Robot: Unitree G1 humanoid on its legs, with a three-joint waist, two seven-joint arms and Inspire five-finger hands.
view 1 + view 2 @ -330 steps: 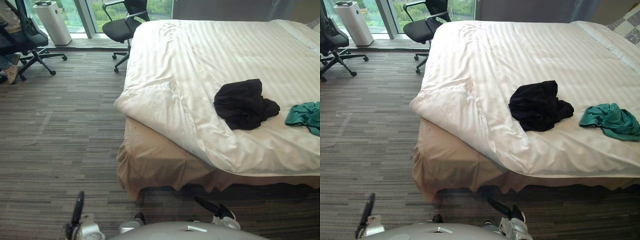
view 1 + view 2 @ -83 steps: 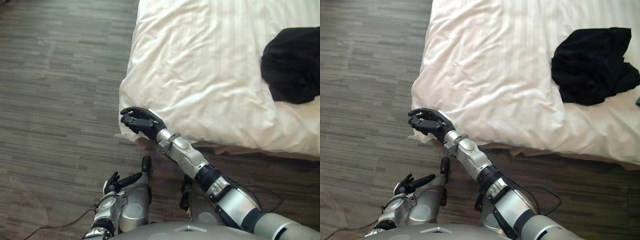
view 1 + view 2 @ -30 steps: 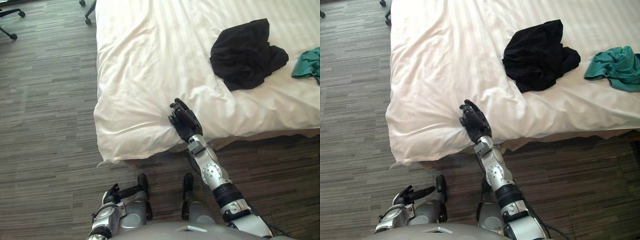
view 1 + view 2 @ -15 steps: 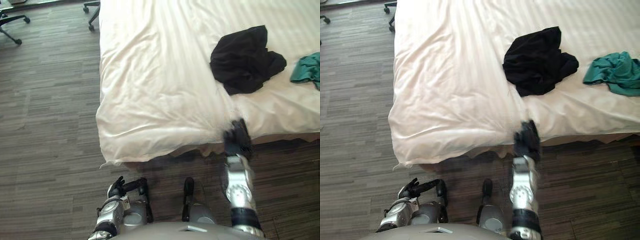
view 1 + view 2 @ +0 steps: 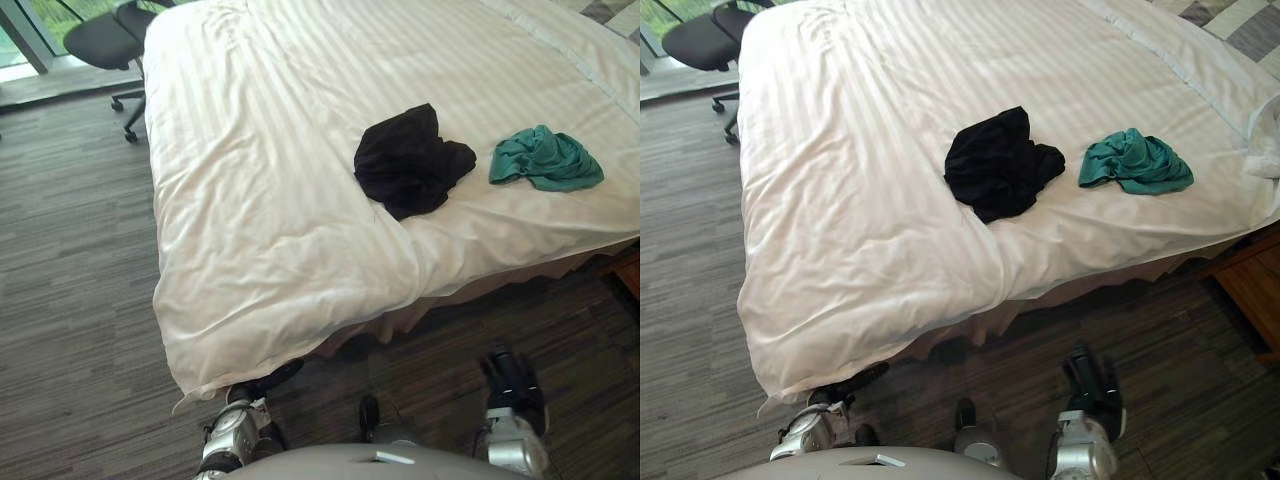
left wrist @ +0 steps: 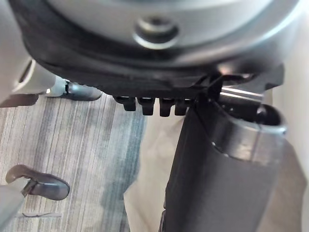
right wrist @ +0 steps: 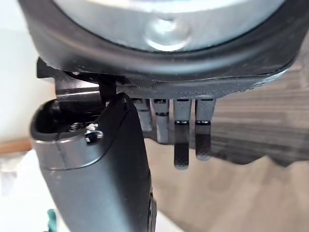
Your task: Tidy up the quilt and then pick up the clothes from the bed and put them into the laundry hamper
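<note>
A white striped quilt (image 5: 270,180) lies spread over the bed, lightly creased near the front, and its front left corner (image 5: 190,385) hangs toward the floor. On it lie a crumpled black garment (image 5: 408,160) and, to its right, a teal garment (image 5: 545,158). My right hand (image 5: 515,382) hangs low over the carpet in front of the bed, apart from the quilt, with its fingers (image 7: 189,140) straight and holding nothing. My left hand (image 5: 845,388) sits low by the quilt's hanging corner, relaxed and holding nothing.
A black office chair (image 5: 100,35) stands at the bed's far left corner. A wooden bedside table (image 5: 1252,290) is at the right, by the bed's edge. Pillows (image 5: 1200,55) lie at the far right. Grey striped carpet (image 5: 70,250) runs along the left and front.
My right hand has dropped away from the quilt's front edge to low on the right. The camera has swung right and now takes in more of the bed. The clothes have not moved.
</note>
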